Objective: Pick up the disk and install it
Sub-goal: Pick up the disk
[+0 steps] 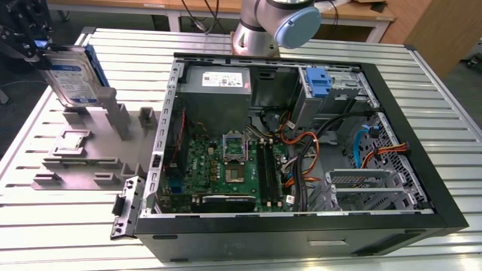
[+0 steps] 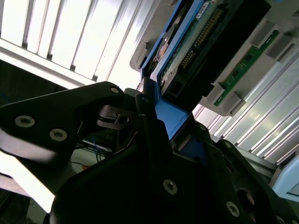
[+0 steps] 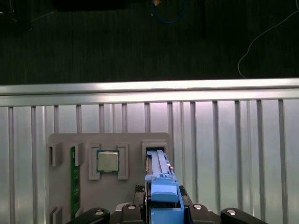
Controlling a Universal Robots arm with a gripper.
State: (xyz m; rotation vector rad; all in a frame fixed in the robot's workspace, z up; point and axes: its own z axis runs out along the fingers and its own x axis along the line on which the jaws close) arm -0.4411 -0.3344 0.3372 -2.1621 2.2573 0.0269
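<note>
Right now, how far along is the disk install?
Pickup looks done: the gripper is shut on the disk, holding it above the grey fixture at the exterior view's left. Installing is left: the disk is not yet in the open computer case, which sits to the exterior view's right.

No words or numbers can be read. The disk [image 1: 71, 76] has a white and blue label [image 1: 69, 87], but its print is too small to make out. The grey power box [image 1: 197, 86] has a white sticker [image 1: 219, 81] with print too small as well.
</note>
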